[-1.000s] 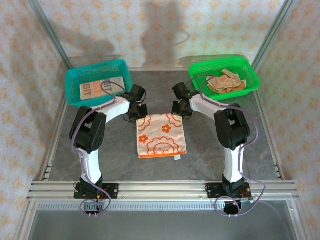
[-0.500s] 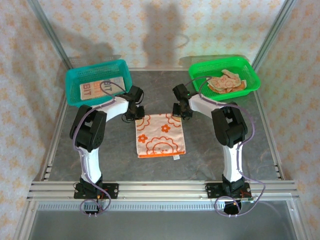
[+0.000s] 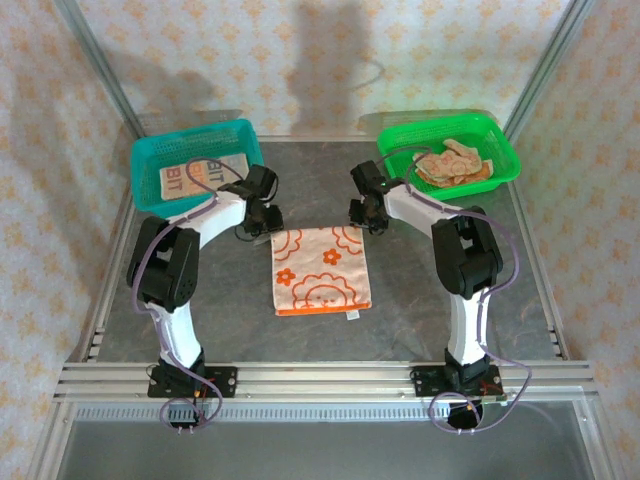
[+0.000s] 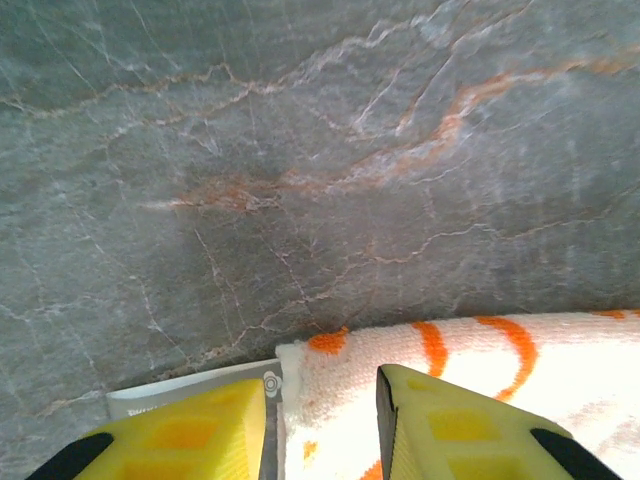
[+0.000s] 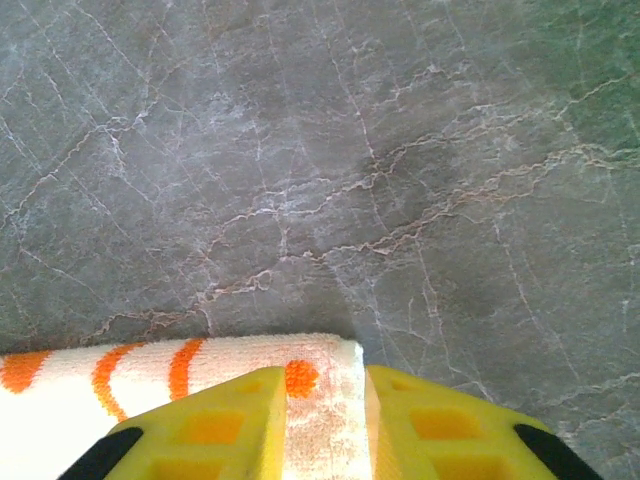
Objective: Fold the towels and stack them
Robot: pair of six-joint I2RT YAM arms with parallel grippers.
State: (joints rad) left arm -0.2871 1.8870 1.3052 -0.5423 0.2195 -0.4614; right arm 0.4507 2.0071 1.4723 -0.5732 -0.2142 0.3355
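A cream towel (image 3: 322, 270) with orange flowers and a cartoon face lies folded flat on the grey table. My left gripper (image 3: 262, 222) hovers at its far left corner and my right gripper (image 3: 368, 218) at its far right corner. In the left wrist view the left gripper (image 4: 322, 385) is open, with the towel's corner (image 4: 480, 370) and its white label (image 4: 190, 385) lying between the yellow fingers. In the right wrist view the right gripper (image 5: 325, 375) stands open astride the other corner of the towel (image 5: 150, 385). A lettered towel (image 3: 200, 172) lies in the teal basket, and crumpled towels (image 3: 450, 165) lie in the green one.
The teal basket (image 3: 150, 160) stands at the back left and the green basket (image 3: 500, 140) at the back right. Metal frame rails run along the table's sides and near edge. Bare table lies left and right of the folded towel.
Both grippers were shut on the towel's far corners and now stand open. The corners lie flat on the table. The left arm has drawn slightly away from the towel's far edge.
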